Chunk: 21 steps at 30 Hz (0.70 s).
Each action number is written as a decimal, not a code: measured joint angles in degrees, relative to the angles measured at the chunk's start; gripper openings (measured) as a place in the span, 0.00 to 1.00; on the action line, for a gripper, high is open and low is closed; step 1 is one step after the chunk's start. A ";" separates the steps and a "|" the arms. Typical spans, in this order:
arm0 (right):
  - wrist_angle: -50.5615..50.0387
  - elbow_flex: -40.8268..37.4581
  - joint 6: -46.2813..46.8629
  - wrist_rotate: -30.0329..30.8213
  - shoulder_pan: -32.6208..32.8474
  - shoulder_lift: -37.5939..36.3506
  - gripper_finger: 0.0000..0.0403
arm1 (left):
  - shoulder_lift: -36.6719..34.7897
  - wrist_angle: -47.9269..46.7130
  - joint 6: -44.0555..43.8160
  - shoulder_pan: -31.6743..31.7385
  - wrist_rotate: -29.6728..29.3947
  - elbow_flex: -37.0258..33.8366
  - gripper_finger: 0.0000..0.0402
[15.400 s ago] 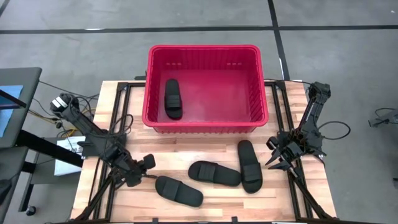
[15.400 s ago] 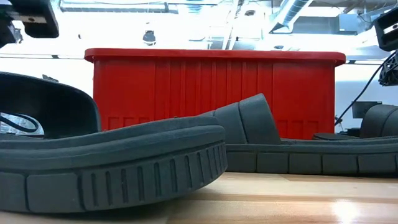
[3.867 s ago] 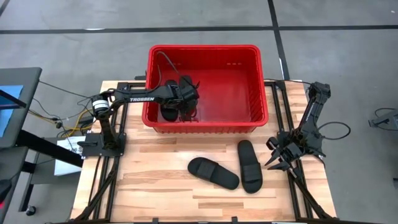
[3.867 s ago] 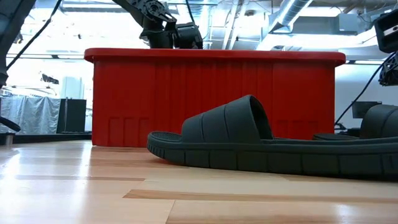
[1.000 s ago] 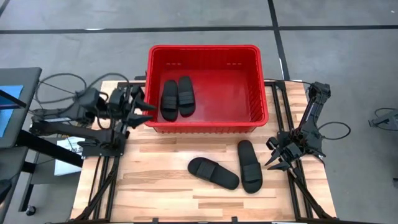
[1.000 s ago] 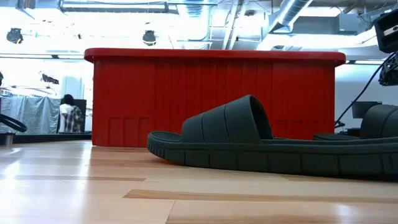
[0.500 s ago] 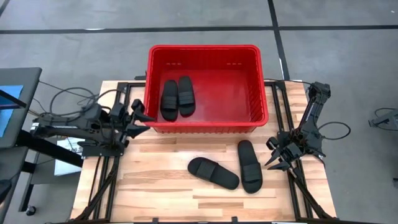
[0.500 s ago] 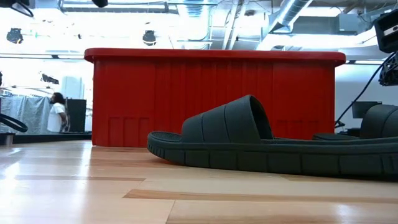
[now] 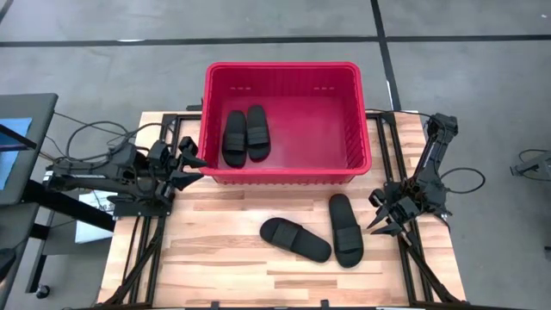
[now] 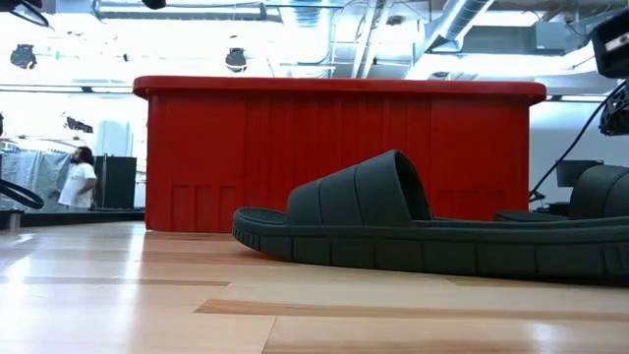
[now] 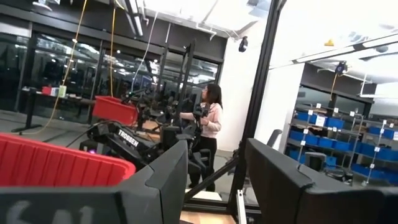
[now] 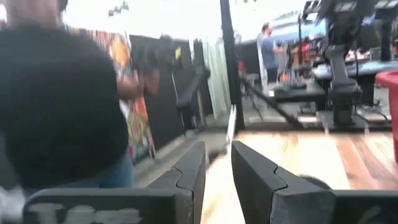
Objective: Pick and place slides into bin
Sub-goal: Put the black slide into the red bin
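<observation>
- Two slides (image 9: 245, 134) lie side by side on the floor of the bin (image 9: 284, 69), toward its left wall, straps up.
- The bin stands at the table's (image 9: 224, 258) far edge, centred between the arms.
- A third slide (image 9: 295, 239) lies angled on the table in front of the bin; a fourth slide (image 9: 346, 228) lies just beside it on the right, lengthwise toward the bin.
- The left gripper (image 9: 191, 165) hangs at the table's left edge, just outside the bin's near-left corner, jaws apart and empty.
- The right gripper (image 9: 385, 223) hangs above the table's right edge, near the fourth slide, jaws a narrow gap apart, holding nothing.
- A person (image 11: 205, 140) stands in the room beyond.
</observation>
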 joint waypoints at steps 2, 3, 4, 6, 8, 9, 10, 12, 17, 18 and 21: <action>5.53 0.00 1.00 0.03 -0.80 -0.01 0.17 | 0.00 0.19 -0.42 0.00 -0.11 0.00 0.38; 8.84 0.01 -0.17 0.02 -1.41 0.00 0.17 | 0.00 0.39 -0.40 0.00 -0.34 0.00 0.38; 12.43 0.02 -1.49 0.01 -2.10 0.00 0.17 | 0.00 0.45 -0.37 0.00 -0.70 0.00 0.38; 19.52 0.02 -2.71 0.07 -3.50 -0.02 0.17 | 0.00 0.44 -0.13 0.00 -1.81 0.00 0.38; 25.39 0.02 -2.84 0.11 -5.14 -0.02 0.17 | 0.00 0.46 0.24 0.00 -3.48 0.00 0.38; 28.13 0.02 -2.96 0.14 -6.02 -0.01 0.17 | 0.00 0.46 0.27 0.00 -4.56 0.00 0.38; 30.77 0.02 -3.52 0.21 -6.90 -0.02 0.17 | 0.00 0.46 0.30 0.00 -5.49 0.00 0.38; 35.41 0.02 -6.50 0.15 -8.61 -0.02 0.17 | 0.00 0.46 0.34 0.00 -6.86 0.00 0.38; 44.56 0.02 -14.21 0.10 -11.83 -0.04 0.17 | 0.00 0.46 0.43 0.00 -9.30 0.00 0.38; 45.45 0.02 -15.20 0.29 -12.47 -0.03 0.17 | 0.00 0.46 0.39 0.00 -9.47 0.00 0.38; 49.07 0.04 -16.04 1.60 -14.53 -0.07 0.17 | 0.00 0.46 0.39 0.00 -9.70 0.00 0.38</action>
